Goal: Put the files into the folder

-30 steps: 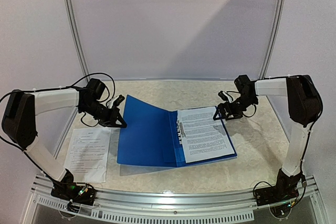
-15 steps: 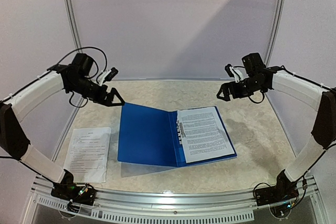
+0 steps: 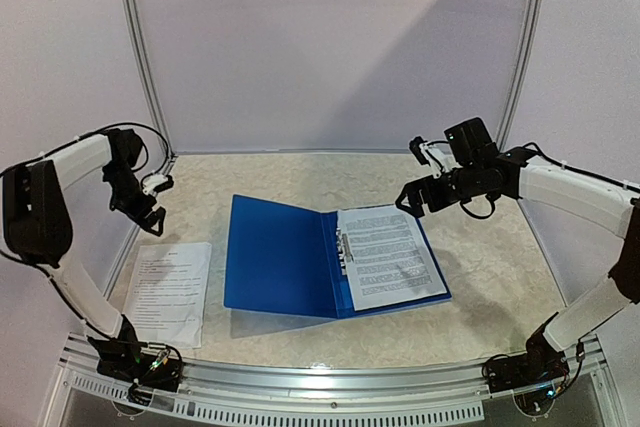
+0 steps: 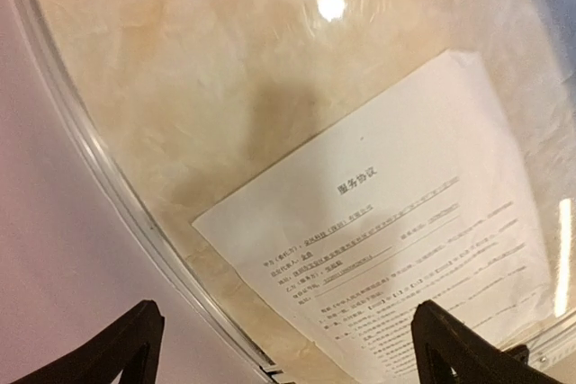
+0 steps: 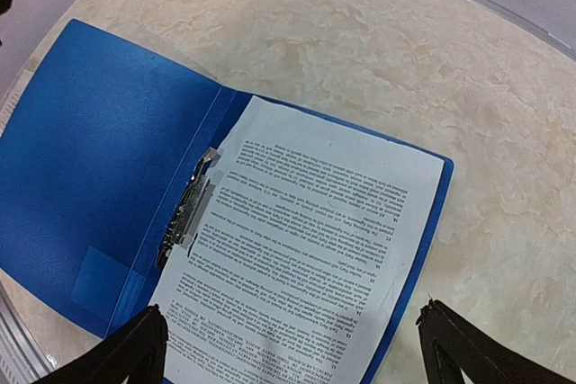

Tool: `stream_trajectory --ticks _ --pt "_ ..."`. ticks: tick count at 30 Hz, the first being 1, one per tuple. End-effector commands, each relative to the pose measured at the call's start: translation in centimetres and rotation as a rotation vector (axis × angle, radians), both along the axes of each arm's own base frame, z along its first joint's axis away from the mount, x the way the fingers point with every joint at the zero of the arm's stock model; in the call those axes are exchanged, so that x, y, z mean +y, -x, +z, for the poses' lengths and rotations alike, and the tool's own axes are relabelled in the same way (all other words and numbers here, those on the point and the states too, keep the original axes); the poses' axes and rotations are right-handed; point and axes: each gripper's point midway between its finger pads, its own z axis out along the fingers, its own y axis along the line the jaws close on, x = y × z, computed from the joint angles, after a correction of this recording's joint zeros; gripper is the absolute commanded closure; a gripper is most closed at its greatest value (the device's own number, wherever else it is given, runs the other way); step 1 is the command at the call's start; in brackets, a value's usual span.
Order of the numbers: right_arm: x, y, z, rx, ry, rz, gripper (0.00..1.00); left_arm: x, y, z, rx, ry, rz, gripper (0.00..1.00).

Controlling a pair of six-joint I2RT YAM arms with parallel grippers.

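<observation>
Since half a second ago our left hand [image 3: 150, 215] has swung away from the folder [image 3: 280, 257] and now hangs above the loose sheet [image 3: 170, 292] near the left edge of the tabletop [image 3: 480, 247]. Our right hand [image 3: 408, 202] has dropped a little (above the folder's far right corner). Both hands have fingers spread wide, holding nothing. The folder lies open, another sheet [image 3: 392, 255] on its right half

The blue folder [image 3: 280, 257] is lying open and flat mid-table [image 3: 480, 267], its left cover bare. A white printed sheet [image 3: 392, 255] is resting on its right half, inner edge sitting at the metal clip [image 3: 345, 247] on the spine. A second printed sheet [image 3: 168, 289] is lying flat beside the folder's left edge, apart from it.
</observation>
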Motion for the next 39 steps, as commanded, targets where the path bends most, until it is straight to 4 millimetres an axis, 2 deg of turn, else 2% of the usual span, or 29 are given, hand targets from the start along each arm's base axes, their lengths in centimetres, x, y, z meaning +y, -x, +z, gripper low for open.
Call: stream_trajectory --ticks 1,5,7,16,21,23,29,33,37,39 --pt "0.6 0.5 0.8 -0.049 -0.028 0.001 0.01 3.3 -0.2 -3.9 0.088 -0.11 0.0 0.0" --pt "0.8 1.1 -0.2 -0.035 -0.01 0.02 0.01 4.8 -1.0 -6.4 0.108 -0.162 0.014 0.0" --pt "0.7 1.1 -0.6 -0.032 0.001 0.02 0.01 4.9 -0.9 -7.4 0.131 -0.141 0.027 0.0" --pt "0.6 0.8 -0.6 -0.048 0.012 0.018 0.01 3.3 3.7 -12.7 0.346 -0.028 0.027 0.01" --pt "0.6 0.7 -0.2 -0.054 0.013 0.017 0.01 3.3 3.2 -13.2 0.348 -0.028 0.023 0.03" --pt "0.6 0.7 -0.2 -0.054 0.014 0.012 0.01 3.2 3.3 -13.2 0.353 -0.036 0.003 0.09" --pt "0.4 0.4 0.3 -0.068 0.008 -0.005 0.01 2.0 3.7 -13.1 0.357 -0.006 -0.026 0.56" --pt "0.4 0.4 0.5 -0.067 0.017 -0.005 0.01 1.3 3.7 -11.9 0.337 0.017 -0.024 0.74" --pt "0.6 0.5 0.6 -0.054 0.016 0.008 0.01 0.0 2.8 -7.3 0.252 0.087 -0.037 1.0" --pt "1.1 0.6 1.2 -0.057 -0.011 0.023 0.01 -1.0 2.0 -3.9 0.183 0.14 -0.05 1.0"
